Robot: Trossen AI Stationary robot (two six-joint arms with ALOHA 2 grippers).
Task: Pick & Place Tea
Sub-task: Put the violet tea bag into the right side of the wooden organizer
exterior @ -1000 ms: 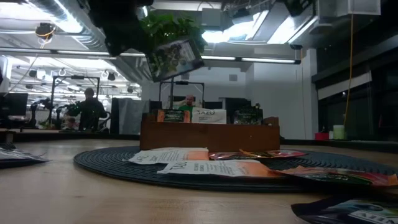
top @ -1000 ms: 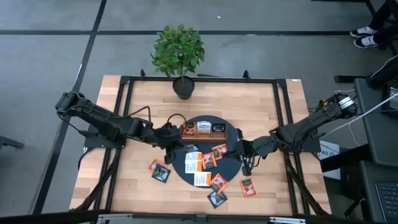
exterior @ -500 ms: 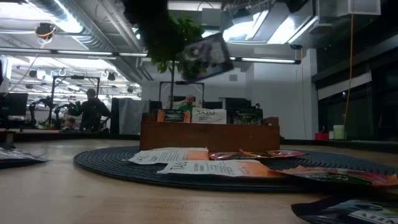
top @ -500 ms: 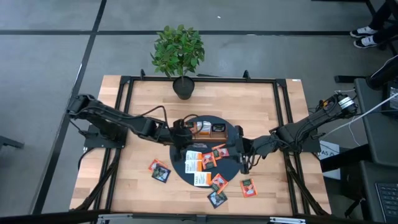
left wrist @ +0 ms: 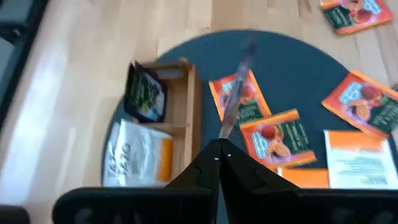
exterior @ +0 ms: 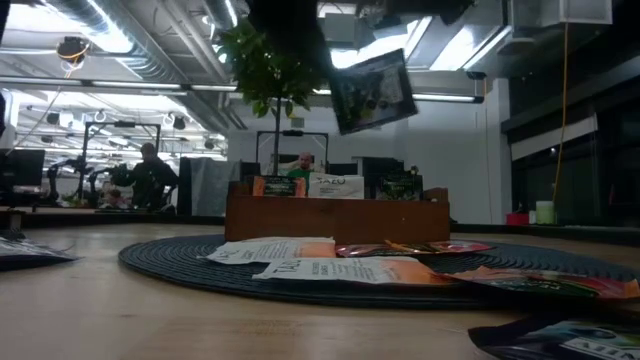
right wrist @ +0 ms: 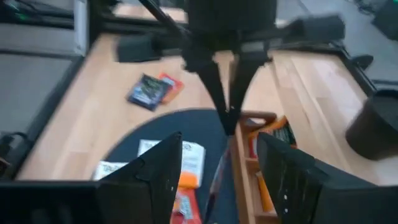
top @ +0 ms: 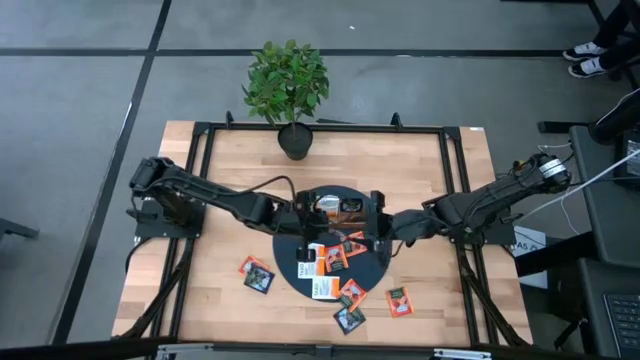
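Observation:
A dark green-black tea sachet (exterior: 372, 92) hangs in the air above the round dark mat (top: 300, 272), with my left gripper (top: 306, 240) shut on it. In the left wrist view the sachet (left wrist: 235, 93) shows edge-on past the fingertips. My right gripper (top: 378, 228) stands open over the mat's right part, a little apart from the sachet, with nothing between its fingers (right wrist: 163, 163). The wooden tray (exterior: 335, 215) rests on the mat's far side, with orange, white and dark sachets standing in its compartments. Several more sachets (top: 335, 252) lie flat on the mat. My left gripper pinches the dark sachet by one edge (left wrist: 222, 138) between its two fingertips. The fingers slant down from the table's left. The sachet sticks out beyond the fingertips, tilted, lifted clear of the mat and the tray.
Loose sachets lie on the bare wood at the near left (top: 256, 275) and near right (top: 399, 300), with another by the mat's near rim (top: 349, 318). A potted plant (top: 288, 85) stands at the table's far edge. A black frame (top: 450, 180) runs around the tabletop.
My left gripper has carried the dark sachet toward the table's right, from the mat's left rim to over the mat beside the tray, and has rolled, so the sachet is turned about. My right gripper has moved toward the table's left and far side, nearer the tray.

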